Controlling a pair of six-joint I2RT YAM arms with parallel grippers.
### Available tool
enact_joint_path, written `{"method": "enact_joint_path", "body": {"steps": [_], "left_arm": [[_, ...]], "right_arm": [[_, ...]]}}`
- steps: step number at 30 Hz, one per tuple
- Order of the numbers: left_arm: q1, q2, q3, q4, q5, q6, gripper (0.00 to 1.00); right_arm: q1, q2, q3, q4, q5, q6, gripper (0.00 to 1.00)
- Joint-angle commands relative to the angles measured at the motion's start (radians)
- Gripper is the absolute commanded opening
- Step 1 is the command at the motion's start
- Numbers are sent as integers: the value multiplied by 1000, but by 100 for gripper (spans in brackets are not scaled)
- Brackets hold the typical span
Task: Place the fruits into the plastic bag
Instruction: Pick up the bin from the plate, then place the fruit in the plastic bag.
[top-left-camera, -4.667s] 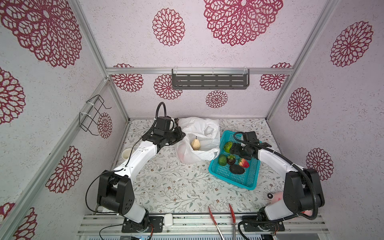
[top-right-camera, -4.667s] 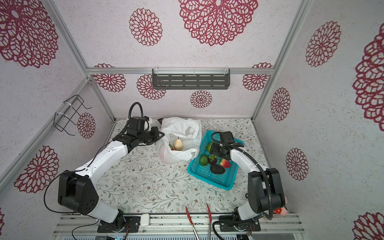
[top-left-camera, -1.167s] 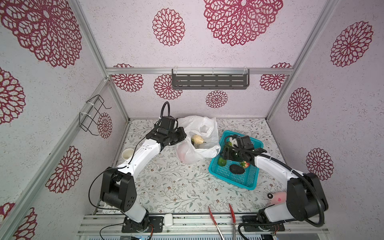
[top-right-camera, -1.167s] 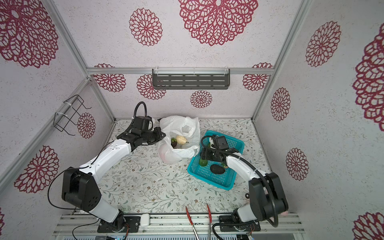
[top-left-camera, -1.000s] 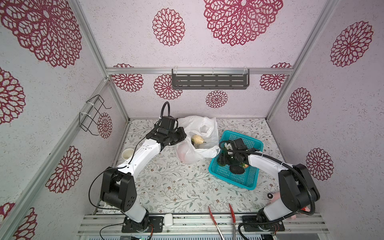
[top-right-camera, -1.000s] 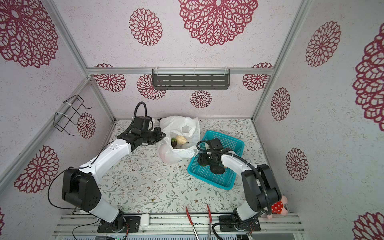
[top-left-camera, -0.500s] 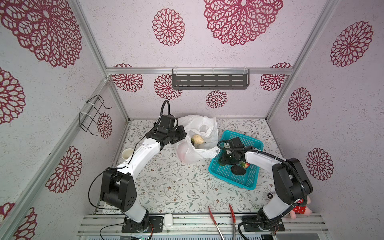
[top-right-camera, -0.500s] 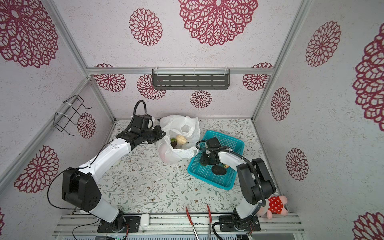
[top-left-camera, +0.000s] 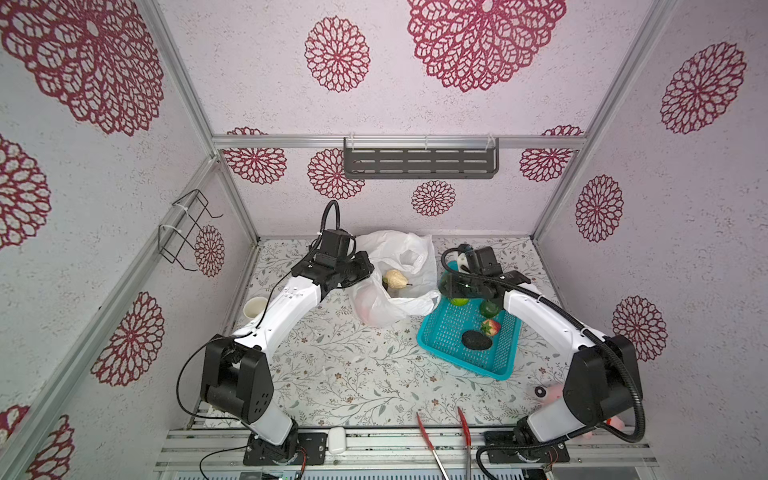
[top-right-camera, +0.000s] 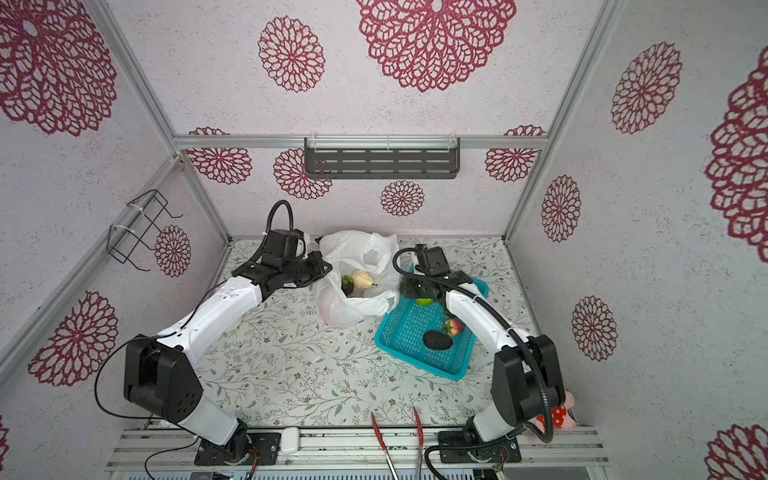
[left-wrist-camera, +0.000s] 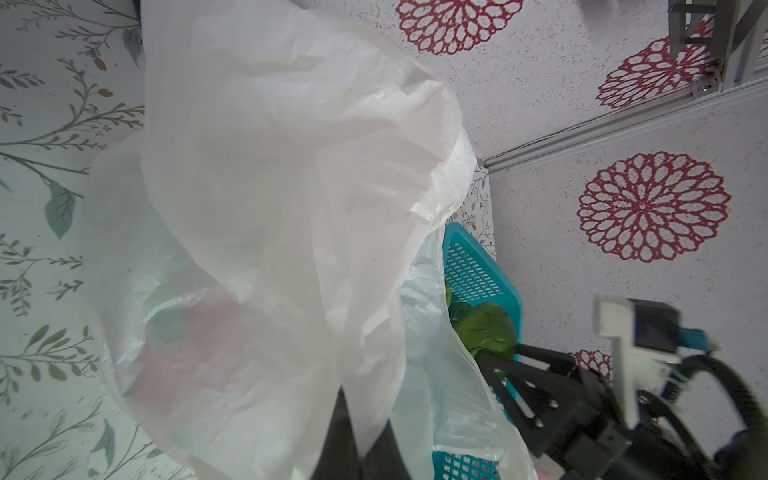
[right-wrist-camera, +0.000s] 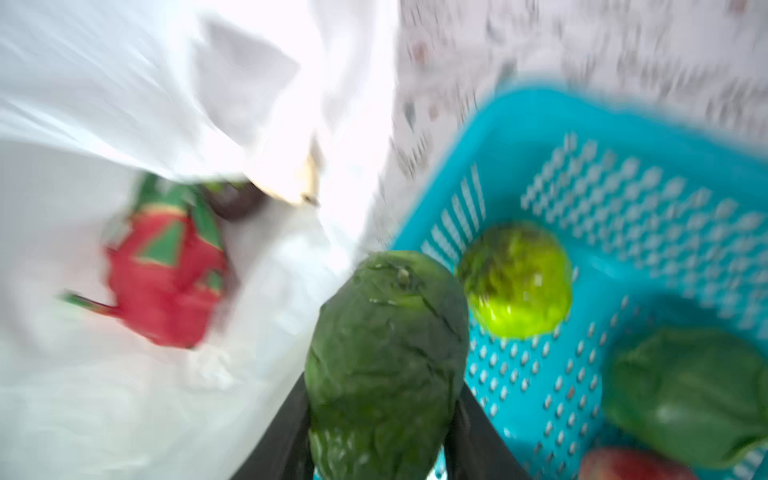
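While left fingers (left-wrist-camera: 345, 436) pinch bag (left-wrist-camera: 270, 166), right fingers (right-wrist-camera: 286, 440) grip dark-green fruit (right-wrist-camera: 386, 353).

The plastic bag (top-left-camera: 409, 249) is translucent white, with a pale yellow pear (top-left-camera: 395, 278) showing inside. At its 4 o'clock, the teal perforated basket (top-left-camera: 446, 336) has a black pebbled avocado (top-left-camera: 476, 340) and a red strawberry (top-left-camera: 490, 327). The wrinkled green fruit (right-wrist-camera: 386, 361) is dark.

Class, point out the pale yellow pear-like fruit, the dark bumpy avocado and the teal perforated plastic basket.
Pale yellow pear-like fruit (top-left-camera: 395, 278): in a top view, rounded body.
Dark bumpy avocado (top-left-camera: 476, 340): in a top view, its middle.
Teal perforated plastic basket (top-left-camera: 446, 324): in a top view, bare mesh floor.
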Motion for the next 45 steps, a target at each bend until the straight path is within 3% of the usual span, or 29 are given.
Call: {"method": "enact_joint_path", "body": {"steps": [1, 7, 13, 17, 20, 24, 33, 40, 45], "left_arm": [[-5, 9, -12, 17, 7, -8, 0], [-4, -5, -19, 16, 0, -12, 0], [-5, -7, -27, 13, -2, -16, 0], [-5, -7, -26, 11, -1, -16, 0], [-5, -10, -24, 10, -4, -14, 0], [-5, -10, -26, 8, -7, -11, 0], [-5, -5, -28, 7, -9, -11, 0], [-5, -10, -29, 2, -8, -5, 0], [-4, -16, -29, -6, -15, 3, 0]], "right_arm": [[39, 18, 60, 51, -99, -28, 39], [167, 160, 154, 57, -266, -86, 42], [216, 331, 229, -38, -392, -102, 50], [223, 378, 250, -40, -393, -84, 64], [222, 360, 248, -32, -351, -82, 75], [218, 303, 223, -7, -266, -82, 82], [177, 60, 37, 208, -12, -36, 83], [32, -100, -134, 305, 256, 177, 84], [-82, -136, -226, 336, 196, 290, 84]]}}
